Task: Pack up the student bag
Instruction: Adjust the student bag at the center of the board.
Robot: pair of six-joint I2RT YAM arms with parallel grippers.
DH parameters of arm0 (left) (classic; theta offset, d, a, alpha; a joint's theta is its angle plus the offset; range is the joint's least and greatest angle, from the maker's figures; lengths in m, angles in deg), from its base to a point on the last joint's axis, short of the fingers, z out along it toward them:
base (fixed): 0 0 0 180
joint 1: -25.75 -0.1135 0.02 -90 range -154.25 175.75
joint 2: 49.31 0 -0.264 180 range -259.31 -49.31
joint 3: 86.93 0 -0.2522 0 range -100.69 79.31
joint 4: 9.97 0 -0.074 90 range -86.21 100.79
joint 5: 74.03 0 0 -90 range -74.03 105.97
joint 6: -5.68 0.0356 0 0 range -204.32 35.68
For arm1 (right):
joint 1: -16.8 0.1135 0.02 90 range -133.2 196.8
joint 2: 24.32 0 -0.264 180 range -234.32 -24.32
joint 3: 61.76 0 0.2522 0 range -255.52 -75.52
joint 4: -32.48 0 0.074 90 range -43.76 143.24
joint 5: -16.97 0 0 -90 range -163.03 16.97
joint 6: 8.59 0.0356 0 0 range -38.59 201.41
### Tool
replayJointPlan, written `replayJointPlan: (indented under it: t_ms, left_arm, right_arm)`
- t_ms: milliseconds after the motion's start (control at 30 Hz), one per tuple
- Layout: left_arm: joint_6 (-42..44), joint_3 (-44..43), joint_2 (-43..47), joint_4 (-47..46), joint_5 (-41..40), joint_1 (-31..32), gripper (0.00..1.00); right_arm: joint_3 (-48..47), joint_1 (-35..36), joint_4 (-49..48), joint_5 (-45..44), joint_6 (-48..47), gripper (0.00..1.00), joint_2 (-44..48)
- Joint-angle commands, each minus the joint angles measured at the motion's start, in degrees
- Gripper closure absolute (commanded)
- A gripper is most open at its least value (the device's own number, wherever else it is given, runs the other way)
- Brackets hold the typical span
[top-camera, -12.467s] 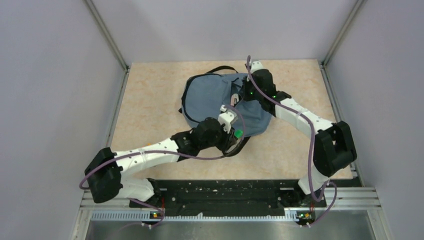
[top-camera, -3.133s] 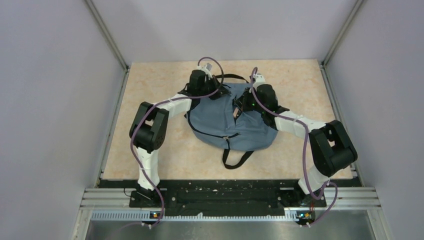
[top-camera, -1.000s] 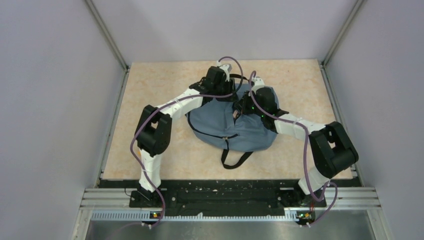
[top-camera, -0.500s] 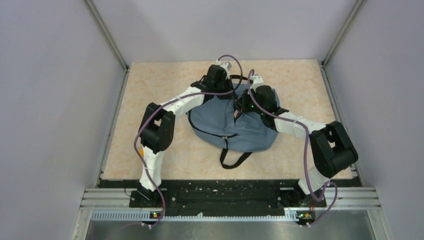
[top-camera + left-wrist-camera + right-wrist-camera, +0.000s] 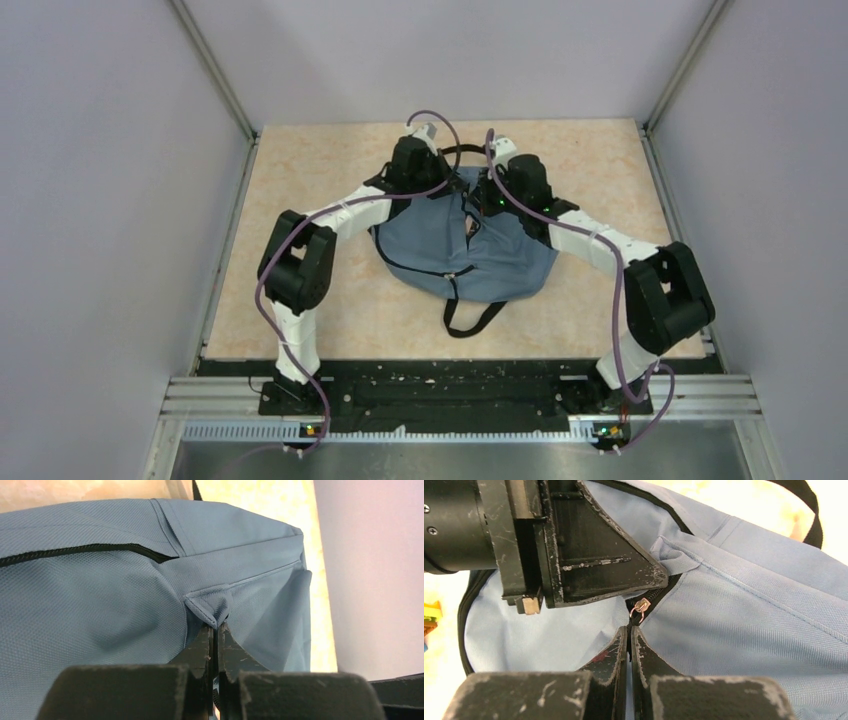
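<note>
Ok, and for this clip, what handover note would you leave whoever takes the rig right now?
Grips: left end effector shut on a fabric tab at the far edge of the student bag; right end effector shut on the zipper pull.
Bag lies flat on the table, strap loop toward the bases.
Done: both grips set; contents not visible.
Left: run the zipper, then release.

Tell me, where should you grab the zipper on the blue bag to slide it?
Pinch the zipper pull hanging from the small silver ring, coming in line with the black zipper track: it is small and thin, so a narrow pinch suits it. The right gripper appears shut on it. The left gripper pinches the fabric tab at the zipper's end, bracing the student bag.
</note>
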Motion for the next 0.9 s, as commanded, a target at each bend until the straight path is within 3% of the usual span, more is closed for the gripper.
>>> replayJointPlan:
  t_ms: [0,200,400,500,533,600,700,767,867]
  left_arm:
    - [-5.75,1.09,5.49,-17.71,-5.54,-4.23,1.00]
    - [-8.00,2.60,5.63,-20.95,-6.40,-5.67,1.00]
    - [-7.94,3.25,6.06,-21.71,-6.22,-6.26,1.00]
    - [-7.75,3.67,6.12,-23.44,-3.78,-6.34,1.00]
    - [-7.69,4.07,6.18,-24.47,-2.38,-6.34,1.00]
    - [-6.57,4.40,6.58,-24.78,1.39,-6.34,0.98]
    - [-2.58,4.91,8.97,-20.25,3.95,-6.34,0.70]
    - [0.82,6.71,12.31,-15.95,3.22,-6.34,0.58]
    - [6.51,10.53,19.41,-9.81,0.61,-6.31,0.42]
  right_arm:
    - [-2.83,1.49,5.52,4.19,-4.11,1.00,-2.25]
    - [-2.72,3.85,10.54,8.03,-8.84,1.00,-1.27]
    - [-1.37,6.38,11.15,11.81,-8.62,1.00,2.47]
    - [-1.64,6.64,11.00,9.43,-6.54,1.00,3.71]
    - [-1.98,6.64,11.17,7.52,-5.32,0.97,4.18]
    - [-3.59,6.64,12.73,3.11,-4.05,0.73,5.21]
    - [-6.18,6.60,15.12,-2.65,-3.64,0.44,8.01]
    - [-7.31,6.41,16.98,-5.79,-3.98,0.34,10.17]
    - [-7.43,4.96,19.50,-10.17,-3.80,0.27,12.40]
